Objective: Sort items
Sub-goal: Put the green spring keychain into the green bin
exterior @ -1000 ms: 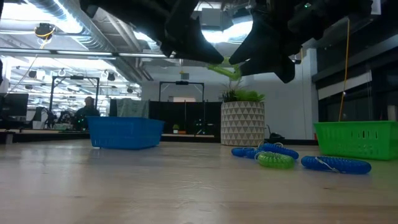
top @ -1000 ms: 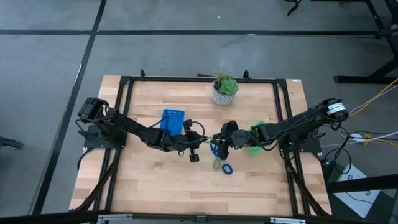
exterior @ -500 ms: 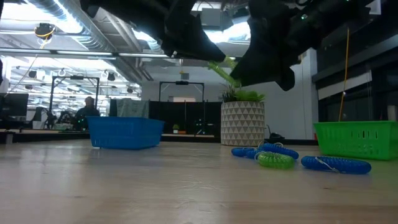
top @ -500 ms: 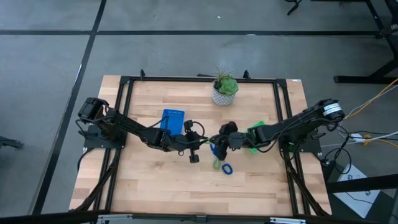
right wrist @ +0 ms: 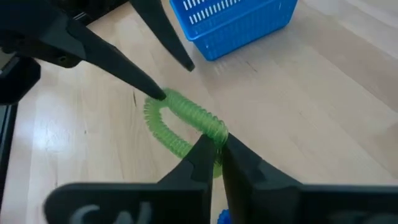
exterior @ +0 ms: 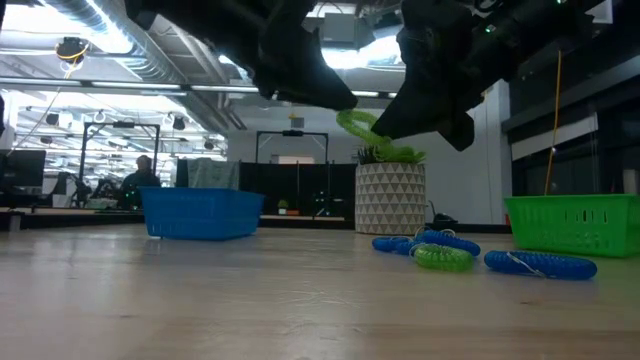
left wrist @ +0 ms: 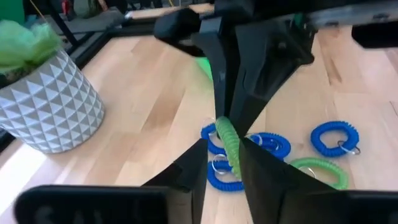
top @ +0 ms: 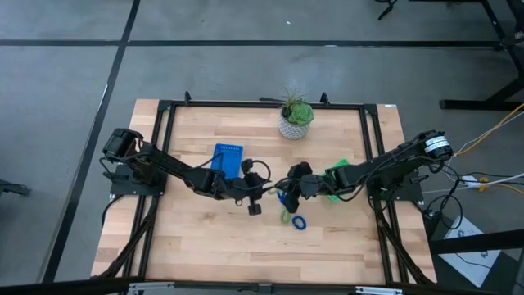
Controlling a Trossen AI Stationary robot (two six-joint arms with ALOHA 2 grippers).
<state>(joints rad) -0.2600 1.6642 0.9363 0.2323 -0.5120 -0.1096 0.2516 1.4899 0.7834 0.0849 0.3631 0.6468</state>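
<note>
A light green coil ring (right wrist: 180,115) hangs in the air over the table's middle (exterior: 360,128), between my two grippers. My right gripper (right wrist: 214,148) is shut on it, coming from the table's right (top: 288,185). My left gripper (left wrist: 225,158) faces it from the left (top: 267,188), open, with the ring (left wrist: 227,140) between its fingers. On the wood below lie blue rings (exterior: 425,241), (exterior: 540,264) and another green ring (exterior: 442,257), each flat on its side. My right gripper pinches the green ring's coil at the loop's near end (right wrist: 214,132) between its two fingers. The fingers come roughly level from the table's right. The ring is lifted clear of the table and reaches away toward the other gripper. My left gripper has one fingertip (right wrist: 158,93) against the ring's far end (right wrist: 166,98); the other finger (right wrist: 180,61) stands apart from it.
The blue tray (top: 228,158) sits left of the grippers, the green tray (exterior: 575,222) right of them. A potted plant (top: 295,121) stands at the far middle. The nearest third of the wooden table (top: 213,246) is bare wood.
My right gripper has edged toward my left gripper and shut on the green ring, while my left gripper has opened around it. The ring, which lay nearly level between them, now tilts with its loop turned more upright, still in the air.
</note>
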